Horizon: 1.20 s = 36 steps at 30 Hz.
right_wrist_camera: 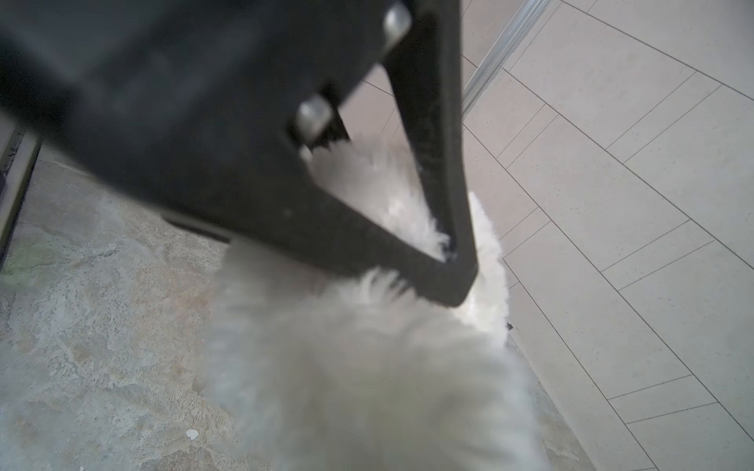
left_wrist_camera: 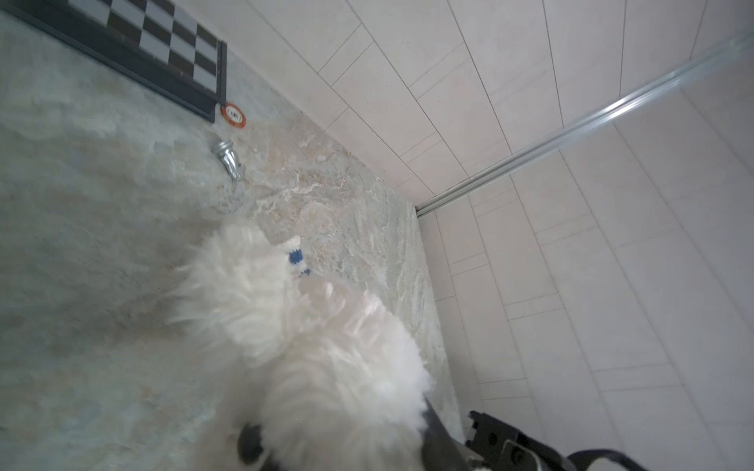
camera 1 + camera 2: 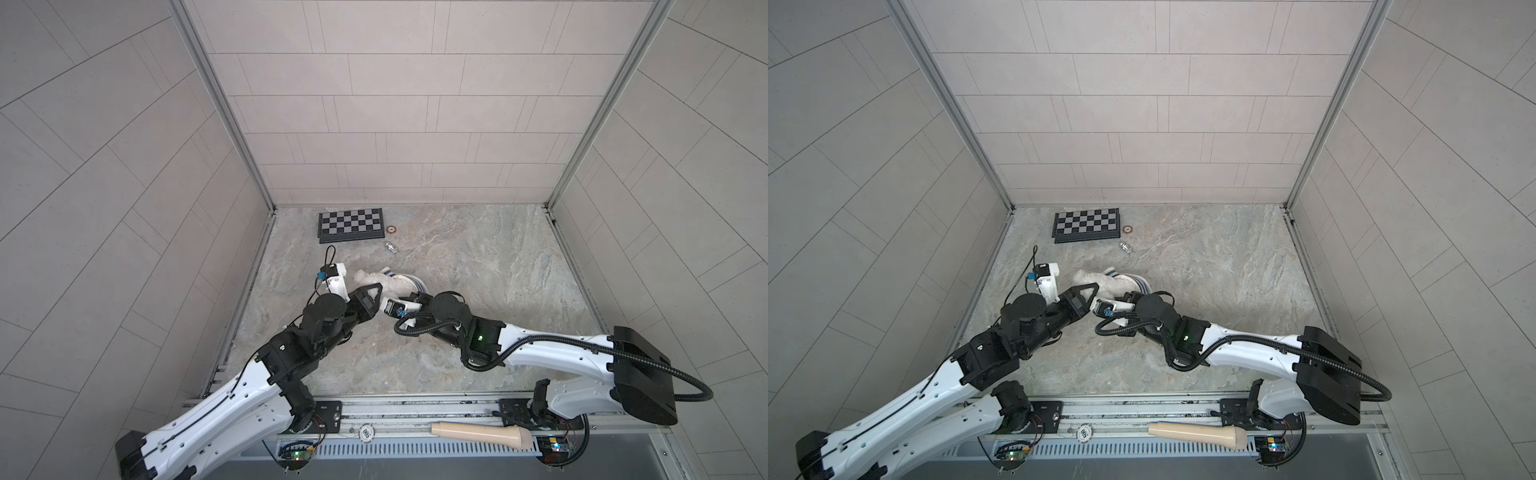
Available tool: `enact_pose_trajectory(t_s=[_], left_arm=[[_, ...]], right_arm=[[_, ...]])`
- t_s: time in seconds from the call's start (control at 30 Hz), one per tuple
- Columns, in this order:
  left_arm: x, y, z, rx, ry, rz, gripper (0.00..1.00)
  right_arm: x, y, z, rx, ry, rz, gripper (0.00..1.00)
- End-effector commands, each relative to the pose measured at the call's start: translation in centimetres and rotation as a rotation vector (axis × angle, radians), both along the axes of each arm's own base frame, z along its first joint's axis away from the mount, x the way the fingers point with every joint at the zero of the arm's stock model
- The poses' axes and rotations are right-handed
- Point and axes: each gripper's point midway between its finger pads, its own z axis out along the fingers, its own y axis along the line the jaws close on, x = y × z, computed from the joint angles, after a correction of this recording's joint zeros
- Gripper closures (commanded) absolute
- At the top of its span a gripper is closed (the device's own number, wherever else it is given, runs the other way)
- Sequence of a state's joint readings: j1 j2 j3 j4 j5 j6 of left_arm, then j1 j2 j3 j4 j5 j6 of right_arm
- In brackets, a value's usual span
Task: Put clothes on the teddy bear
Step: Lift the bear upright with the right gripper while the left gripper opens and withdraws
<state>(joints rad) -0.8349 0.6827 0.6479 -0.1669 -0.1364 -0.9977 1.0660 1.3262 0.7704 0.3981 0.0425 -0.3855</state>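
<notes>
Plainly, the teddy bear lies on the table left of centre. Its long axis runs left to right, and a blue-and-white striped knit is bunched over its right end. Both arms meet at its near side.

The left gripper comes in from the near left and sits on the bear's middle. One triangular finger lies on top of the fur, which shows through its frame in the right wrist view. Its partner is buried, so I cannot tell how wide the fingers stand or whether they pinch anything.

The right gripper comes in from the right and touches the bear's near side just beside the knit's edge. Its fingertips are lost in fur, so its state cannot be told either.

By my judgement the right arm is the nearer one to the knit, which would have to travel leftward along the bear's axis.

No view shows the bear's face, so head and feet cannot be told apart. The left wrist view gives blurred fur and a scrap of the striped knit.
</notes>
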Motion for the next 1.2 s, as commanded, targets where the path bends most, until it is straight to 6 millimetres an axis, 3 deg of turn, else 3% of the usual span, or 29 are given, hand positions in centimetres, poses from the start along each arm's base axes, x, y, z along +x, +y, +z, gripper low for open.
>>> enact_pose_trajectory(t_s=[0.0,0.07,0.27,0.47,0.57,0.7,0.87,1.03,1.17], left_arm=[[-0.7,-0.8,2.7,-0.01,-0.112,-0.077,0.44],[-1.0,-1.0,3.2,0.018,-0.156,-0.108,0.36],[-2.6,-0.7,5.8,0.027,-0.355,-0.181,0.28],[-4.4,-1.3,7.3,0.04,-0.522,-0.28,0.22],[-4.5,-1.5,7.6,0.017,-0.534,-0.288,0.25],[-4.1,-1.1,7.1,-0.013,-0.507,-0.25,0.32],[-4.5,-0.2,6.4,-0.054,-0.546,-0.23,0.31],[-5.1,-0.5,5.7,-0.082,-0.58,-0.259,0.24],[-4.9,-0.9,5.1,-0.073,-0.583,-0.273,0.17]], right_arm=[[-0.2,-1.4,1.7,0.08,0.072,0.007,1.0],[0.0,-2.7,2.7,0.149,0.146,0.02,1.0],[0.9,-7.0,6.8,0.397,0.384,0.104,1.0],[-0.4,-8.8,9.3,0.431,0.45,0.212,1.0],[-1.4,-9.5,10.8,0.473,0.417,0.282,1.0],[-2.2,-10.8,13.4,0.591,0.377,0.36,1.0],[-1.9,-12.7,16.7,0.748,0.361,0.442,1.0],[-3.2,-13.5,19.5,0.832,0.345,0.579,1.0],[-3.6,-13.4,20.3,0.837,0.348,0.626,1.0]])
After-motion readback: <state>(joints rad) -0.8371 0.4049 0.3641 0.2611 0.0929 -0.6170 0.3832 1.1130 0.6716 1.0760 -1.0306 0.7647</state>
